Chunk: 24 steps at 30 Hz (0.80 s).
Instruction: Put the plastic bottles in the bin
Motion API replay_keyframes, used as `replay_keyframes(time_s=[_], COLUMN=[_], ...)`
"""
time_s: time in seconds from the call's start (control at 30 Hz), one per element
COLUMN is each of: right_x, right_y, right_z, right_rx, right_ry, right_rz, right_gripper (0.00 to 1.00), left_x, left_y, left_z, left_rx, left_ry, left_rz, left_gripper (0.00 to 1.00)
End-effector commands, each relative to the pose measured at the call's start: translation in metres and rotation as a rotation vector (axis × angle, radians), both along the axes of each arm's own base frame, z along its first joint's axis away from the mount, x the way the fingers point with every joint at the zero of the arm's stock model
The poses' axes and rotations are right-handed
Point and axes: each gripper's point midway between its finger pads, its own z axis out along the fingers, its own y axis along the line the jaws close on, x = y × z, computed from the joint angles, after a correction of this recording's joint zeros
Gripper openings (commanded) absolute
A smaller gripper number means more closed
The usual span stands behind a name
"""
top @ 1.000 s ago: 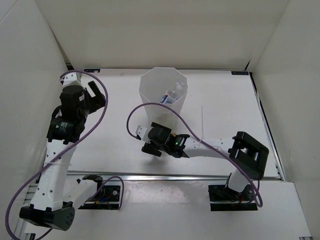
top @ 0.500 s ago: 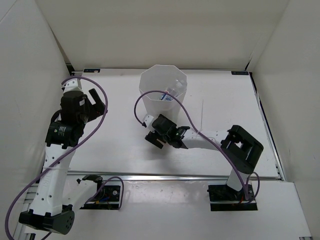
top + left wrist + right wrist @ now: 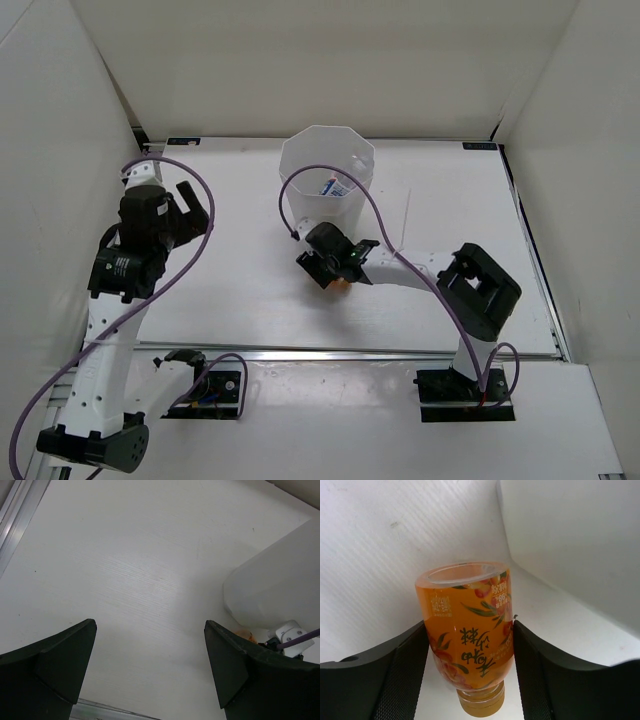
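Both arms alike: left arm (image 3: pixel 103 352), right arm (image 3: pixel 412 270), white tube links, bulky black joint housings. Thin purple cable (image 3: pixel 300 638) looping loose along each. Black base plates (image 3: pixel 215 388). Broad matte-black wedges for left fingers (image 3: pixel 50 670), right fingers (image 3: pixel 395 680)

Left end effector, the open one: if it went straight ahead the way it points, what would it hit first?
The left end effector would most likely meet the bare table, seen between its open fingers. The bin sits right of that line.
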Motion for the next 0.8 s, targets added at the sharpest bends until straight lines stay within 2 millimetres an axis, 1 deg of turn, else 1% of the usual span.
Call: replay_keyframes(time_s=[0.0,0.03,0.07,0.1,0.13,0.17,0.2,0.23,0.27,0.3,0.33,0.37,0.4,0.43,0.5,0.53,0.57,0.6,0.63,0.67,0.7,0.73,0.77], right_x=[-0.017,-0.022,-0.021,-0.032,-0.036,-0.043,-0.049,-0.057,-0.07,-0.071,-0.085,-0.088,-0.083,-0.078,-0.059,-0.036,-0.023,0.005,0.014,0.032,0.043,0.065,0.074], right_y=[-0.009,-0.011,-0.009,-0.011,-0.009,0.002,0.005,0.006,0.015,0.028,0.035,0.04,0.041,0.045,0.039,0.031,0.029,0.021,0.011,0.015,0.011,0.011,0.012], right_z=[0.008,0.01,0.02,0.03,0.041,0.066,0.08,0.091,0.113,0.145,0.161,0.182,0.201,0.242,0.29,0.302,0.348,0.349,0.371,0.368,0.392,0.384,0.389], right_rx=[-0.01,0.001,0.018,0.015,0.027,0.079,0.093,0.105,0.148,0.206,0.22,0.25,0.262,0.333,0.42,0.432,0.538,0.535,0.581,0.569,0.615,0.598,0.61], right_ry=[0.103,0.128,0.127,0.15,0.153,0.138,0.13,0.133,0.118,0.088,0.085,0.06,0.004,-0.041,-0.107,-0.127,-0.172,-0.181,-0.211,-0.216,-0.256,-0.256,-0.272], right_rz=[-0.065,-0.083,-0.095,-0.093,-0.095,-0.084,-0.065,-0.057,-0.022,0.002,0.042,0.052,0.037,0.03,-0.034,-0.091,-0.117,-0.173,-0.194,-0.208,-0.215,-0.233,-0.232], right_gripper=[0.34,0.31,0.27,0.21,0.18,0.15,0.13,0.12,0.12,0.08,0.08,0.06,0.06,0.06,0.06,0.06,0.08,0.09,0.09,0.1,0.1,0.12,0.14], left_x=[-0.008,-0.011,-0.011,-0.011,-0.011,-0.01,-0.01,-0.01,-0.008,-0.008,-0.006,-0.005,-0.005,-0.001,0.001,0.0,0.0,0.003,0.002,0.003,0.003,0.004,0.004], left_y=[0.008,0.008,0.009,0.011,0.011,0.013,0.016,0.018,0.02,0.02,0.021,0.021,0.021,0.021,0.022,0.022,0.022,0.02,0.02,0.02,0.018,0.016,0.016], left_z=[0.007,0.01,0.01,0.006,0.011,0.009,0.015,0.012,0.014,0.014,0.012,0.01,0.013,0.013,0.011,0.006,0.006,0.004,-0.001,-0.001,-0.001,-0.003,-0.003], left_rx=[-0.001,-0.003,-0.007,0.0,-0.004,0.002,0.005,0.002,0.001,0.001,0.0,0.002,0.0,0.0,0.007,0.009,0.009,0.007,0.01,0.001,-0.004,-0.017,-0.017], left_ry=[-0.032,-0.044,-0.046,-0.037,-0.059,-0.06,-0.087,-0.081,-0.093,-0.093,-0.085,-0.076,-0.085,-0.084,-0.076,-0.065,-0.065,-0.054,-0.044,-0.045,-0.044,-0.045,-0.045], left_rz=[0.039,0.039,0.054,0.063,0.063,0.074,0.089,0.101,0.122,0.122,0.135,0.135,0.135,0.135,0.143,0.143,0.143,0.135,0.135,0.14,0.132,0.129,0.129], left_gripper=[1.0,1.0,1.0,1.0,1.0,1.0,1.0,1.0,1.0,1.0,1.0,1.0,1.0,1.0,1.0,1.0,1.0,1.0,1.0,1.0,1.0,1.0,1.0])
